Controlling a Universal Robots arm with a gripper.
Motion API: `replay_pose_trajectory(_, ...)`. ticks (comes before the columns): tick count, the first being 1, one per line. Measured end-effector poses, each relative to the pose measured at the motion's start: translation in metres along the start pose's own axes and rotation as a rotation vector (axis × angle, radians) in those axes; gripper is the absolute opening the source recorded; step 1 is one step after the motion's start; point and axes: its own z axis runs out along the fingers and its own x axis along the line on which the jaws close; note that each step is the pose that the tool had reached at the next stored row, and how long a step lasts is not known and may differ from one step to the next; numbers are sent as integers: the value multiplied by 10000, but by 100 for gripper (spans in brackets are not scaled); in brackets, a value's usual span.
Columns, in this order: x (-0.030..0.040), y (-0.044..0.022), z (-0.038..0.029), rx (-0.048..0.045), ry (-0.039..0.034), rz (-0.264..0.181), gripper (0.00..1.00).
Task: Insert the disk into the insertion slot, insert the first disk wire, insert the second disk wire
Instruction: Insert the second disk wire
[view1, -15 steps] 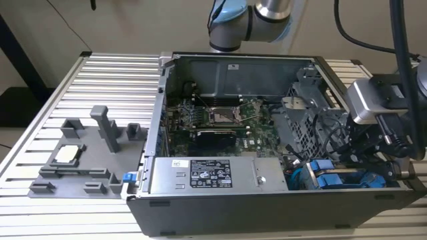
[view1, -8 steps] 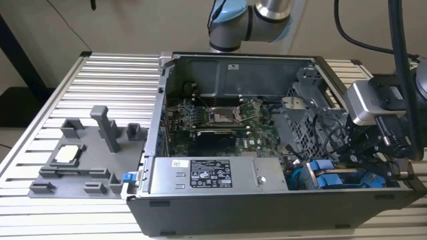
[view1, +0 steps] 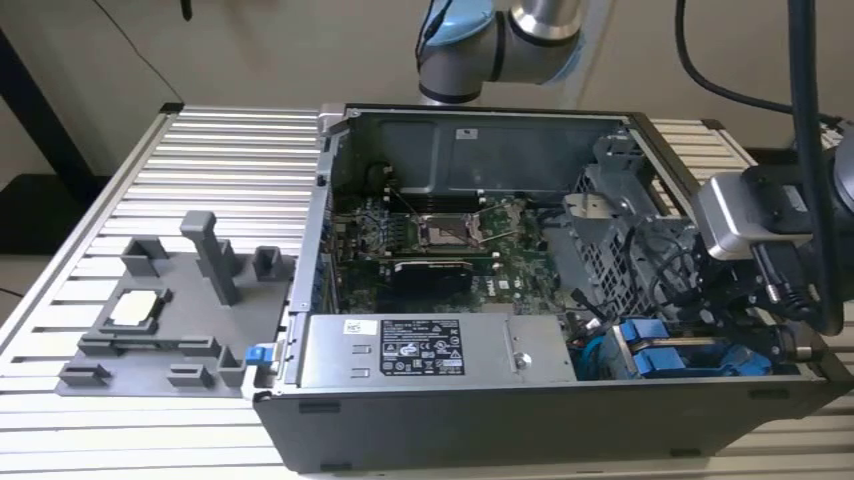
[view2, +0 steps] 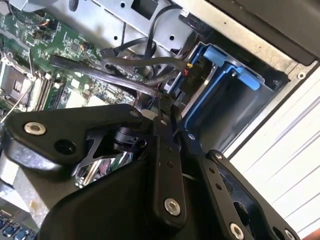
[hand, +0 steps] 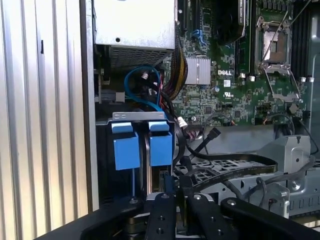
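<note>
The open computer case (view1: 534, 300) lies on its side on the slatted table (view1: 200, 160). In the exterior view the arm (view1: 501, 45) comes in at 3 o'clock. The grey power-supply box (view1: 427, 350) fills the case's 6 o'clock edge, with the motherboard (view1: 441, 235) at the centre.

The insertion slot (view1: 694, 365) sits in the case's 4 o'clock corner, and blue shows inside it. I judge that the disk (hand: 161, 147) in its blue caddy is already seated there, beside a second blue tab (hand: 125, 150).

The claw (hand: 177, 197) hangs just off the tab end of that caddy, over the bundle of black wires (hand: 200, 145) between the bay and the motherboard. The caddy's long axis seems to run straight away from the claw into the bay, so its tabs face the fingertips.

The first wrist view gives the two blue tabs square on, with blue and black leads looping behind them. The second wrist view instead looks along the fingers (view2: 165, 165) and shows the tips drawn together, close against a grey cable (view2: 125, 80) crossing by the bay's blue frame (view2: 247, 77). The claw looks clenched. Whether it pinches a connector I cannot tell.
</note>
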Motion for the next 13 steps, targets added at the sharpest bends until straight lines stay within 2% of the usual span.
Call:
replay_pose_trajectory(5, 20, -12, 34, 22, 4, 76, 16)
replay_pose_trajectory(13, 34, -12, 46, 76, 16, 322, 16)
